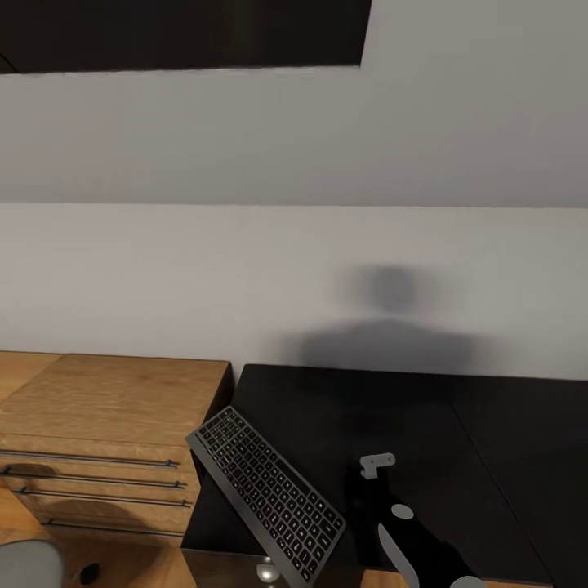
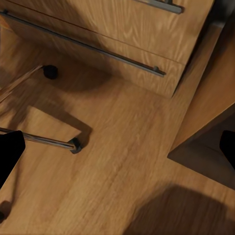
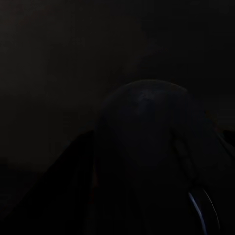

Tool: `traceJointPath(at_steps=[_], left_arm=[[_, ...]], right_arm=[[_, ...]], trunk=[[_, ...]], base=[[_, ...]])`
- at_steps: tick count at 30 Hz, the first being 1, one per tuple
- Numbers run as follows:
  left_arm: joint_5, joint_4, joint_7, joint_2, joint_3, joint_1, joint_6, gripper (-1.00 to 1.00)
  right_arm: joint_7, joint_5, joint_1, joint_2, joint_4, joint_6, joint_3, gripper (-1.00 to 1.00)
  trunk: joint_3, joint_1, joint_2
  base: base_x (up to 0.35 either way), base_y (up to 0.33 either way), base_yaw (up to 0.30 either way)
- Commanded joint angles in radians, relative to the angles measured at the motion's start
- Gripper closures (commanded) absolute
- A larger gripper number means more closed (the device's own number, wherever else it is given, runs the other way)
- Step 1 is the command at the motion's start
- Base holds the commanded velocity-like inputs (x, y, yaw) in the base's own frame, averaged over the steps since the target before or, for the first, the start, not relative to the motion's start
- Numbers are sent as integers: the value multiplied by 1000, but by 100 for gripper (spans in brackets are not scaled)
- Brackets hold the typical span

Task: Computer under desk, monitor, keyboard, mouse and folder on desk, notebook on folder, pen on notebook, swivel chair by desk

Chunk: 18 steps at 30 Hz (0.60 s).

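In the head view we see the keyboard (image 1: 268,505) lying slantwise at the lower middle of the frame, on the near left corner of the glossy black desk (image 1: 457,425), its lower end poking past the front edge. Just right of it, the right arm reaches over the desk; its tool (image 1: 369,482) is dark against the top, and we cannot tell whether it is clenched. The right wrist view is near black, with a faint rounded shape. The left wrist view gives us plank floor, the wooden chest (image 2: 122,34) with bar handles and chrome swivel chair (image 2: 49,142) legs; the left tool's state we cannot tell.
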Motion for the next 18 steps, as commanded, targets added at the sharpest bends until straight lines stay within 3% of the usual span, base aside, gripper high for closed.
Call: traceJointPath(at_steps=[1,15,18], left_arm=[[8,0,2,0,-2,0,-4,-100],[8,0,2,0,-2,0,-4,-100],[8,0,2,0,-2,0,-4,-100]], right_arm=[[2,-11,-1,0,1,-5,4,100],[2,-11,-1,0,1,-5,4,100],[2,-10,-1,-1,1,-6,3,100]], trunk=[[-4,4,-8],[-48,58,-106],[-48,58,-106]], base=[[0,0,0],[0,0,0],[0,0,0]])
